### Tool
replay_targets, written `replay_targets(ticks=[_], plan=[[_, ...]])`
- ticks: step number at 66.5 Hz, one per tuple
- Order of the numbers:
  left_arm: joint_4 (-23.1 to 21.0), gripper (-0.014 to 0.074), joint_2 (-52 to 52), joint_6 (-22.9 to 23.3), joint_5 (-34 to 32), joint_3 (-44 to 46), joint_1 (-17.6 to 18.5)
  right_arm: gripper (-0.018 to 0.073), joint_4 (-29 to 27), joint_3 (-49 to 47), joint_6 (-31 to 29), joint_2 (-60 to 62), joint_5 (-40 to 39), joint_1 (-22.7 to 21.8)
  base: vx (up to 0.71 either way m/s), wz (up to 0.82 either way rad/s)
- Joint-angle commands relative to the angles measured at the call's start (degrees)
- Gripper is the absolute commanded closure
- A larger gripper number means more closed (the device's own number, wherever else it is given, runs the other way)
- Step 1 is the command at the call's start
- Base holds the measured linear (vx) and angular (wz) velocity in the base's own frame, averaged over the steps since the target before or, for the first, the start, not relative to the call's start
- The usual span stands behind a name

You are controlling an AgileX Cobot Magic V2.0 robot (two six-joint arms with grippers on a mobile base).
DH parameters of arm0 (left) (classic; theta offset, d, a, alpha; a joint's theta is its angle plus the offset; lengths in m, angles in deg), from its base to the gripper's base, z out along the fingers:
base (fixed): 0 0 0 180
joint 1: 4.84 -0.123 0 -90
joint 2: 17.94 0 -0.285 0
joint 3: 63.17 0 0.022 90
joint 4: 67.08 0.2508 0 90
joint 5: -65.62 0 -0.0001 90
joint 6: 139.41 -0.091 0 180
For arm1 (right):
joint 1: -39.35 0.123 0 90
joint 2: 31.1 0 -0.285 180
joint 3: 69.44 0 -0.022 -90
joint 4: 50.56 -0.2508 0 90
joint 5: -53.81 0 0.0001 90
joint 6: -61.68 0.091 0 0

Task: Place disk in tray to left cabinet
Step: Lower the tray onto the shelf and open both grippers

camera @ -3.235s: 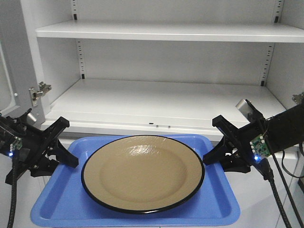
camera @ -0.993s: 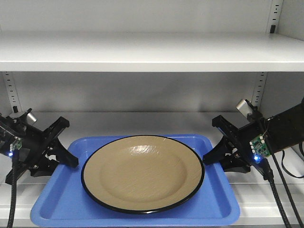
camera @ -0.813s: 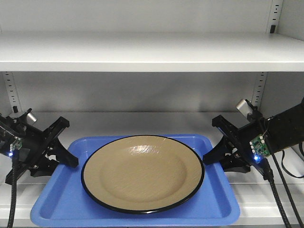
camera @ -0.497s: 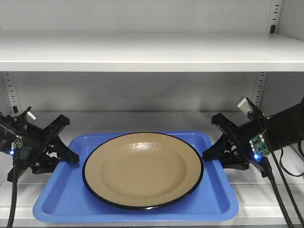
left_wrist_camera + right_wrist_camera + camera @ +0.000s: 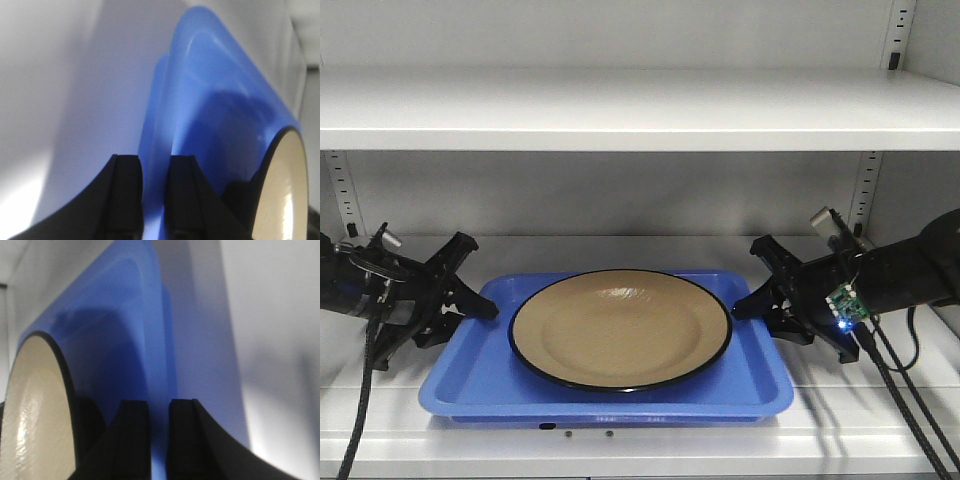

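The blue tray (image 5: 470,382) lies level on the lower shelf (image 5: 620,250) of the grey-white left cabinet, its front edge near the shelf's lip. The tan disk (image 5: 620,328) with a black rim rests in the tray's middle. My left gripper (image 5: 483,306) is shut on the tray's left rim, and my right gripper (image 5: 744,301) is shut on the right rim. In the left wrist view the gripper (image 5: 155,161) has the blue tray rim (image 5: 215,100) between its jaws, with the disk (image 5: 285,190) beside it. The right wrist view shows the same: gripper (image 5: 159,403), tray (image 5: 115,315), disk (image 5: 35,405).
An upper shelf (image 5: 620,110) spans the cabinet above the tray and both arms. Slotted uprights (image 5: 865,190) stand at the back corners. Cables (image 5: 895,400) hang from the right arm in front of the shelf edge.
The tray with the disk has moved away from the camera, deeper into the cabinet, and down onto the lower shelf. Both arms reached forward with it, still gripping the rims.
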Motion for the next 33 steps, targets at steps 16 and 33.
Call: replay_targets(ticks=[16, 33], plan=[[-5.3, 0.0593, 1.0, 1.9, -8.0, 1.8, 0.1, 0.0538, -6.7, -1.9, -4.4, 0.6, -7.9, 0.3, 0.00, 0.00], [-5.3, 0.0547, 1.1, -4.9, -9.8, 1.8, 0.1, 0.0396, -6.5, -1.9, -12.1, 0.6, -12.2, 0.3, 0.00, 0.00]])
